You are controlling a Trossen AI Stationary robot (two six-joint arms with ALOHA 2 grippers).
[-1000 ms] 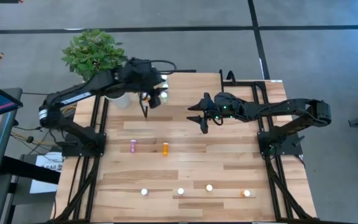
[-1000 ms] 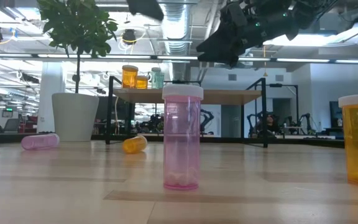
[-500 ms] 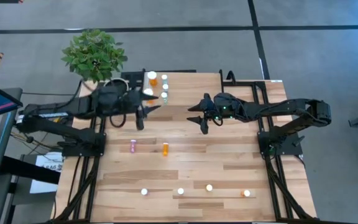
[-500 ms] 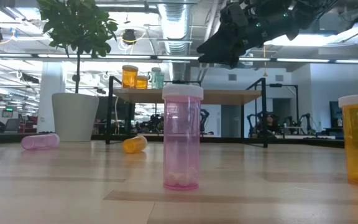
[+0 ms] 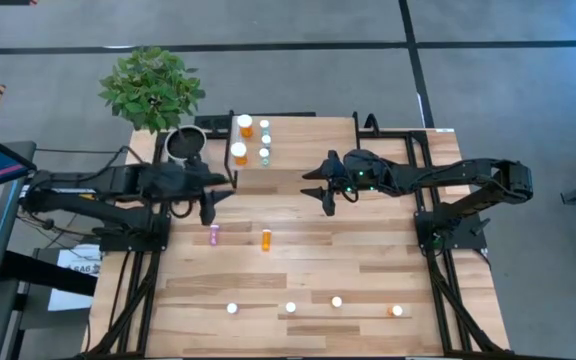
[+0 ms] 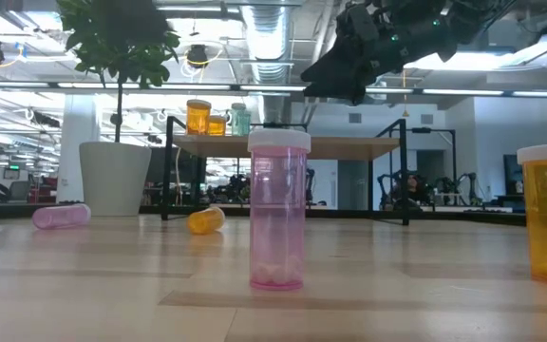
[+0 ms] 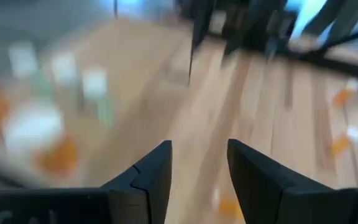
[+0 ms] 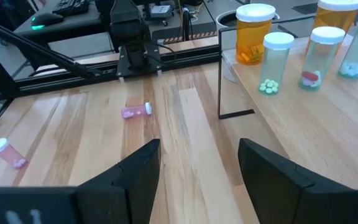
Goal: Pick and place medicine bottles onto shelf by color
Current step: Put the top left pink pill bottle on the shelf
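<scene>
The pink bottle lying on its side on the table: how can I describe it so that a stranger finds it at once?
Start at the wooden table and find the small shelf beside the potted plant. In front of the shelf, two medicine bottles lie on their sides, apart from each other. The pink bottle is the one nearer the left gripper; its neighbour is the orange bottle.

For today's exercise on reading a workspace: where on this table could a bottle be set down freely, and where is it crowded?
Free: the wide bare planks between the two lying bottles and the front row. Also the shelf top's right part. Crowded: the shelf's left end, where bottles cluster beside the plant pot.
</scene>
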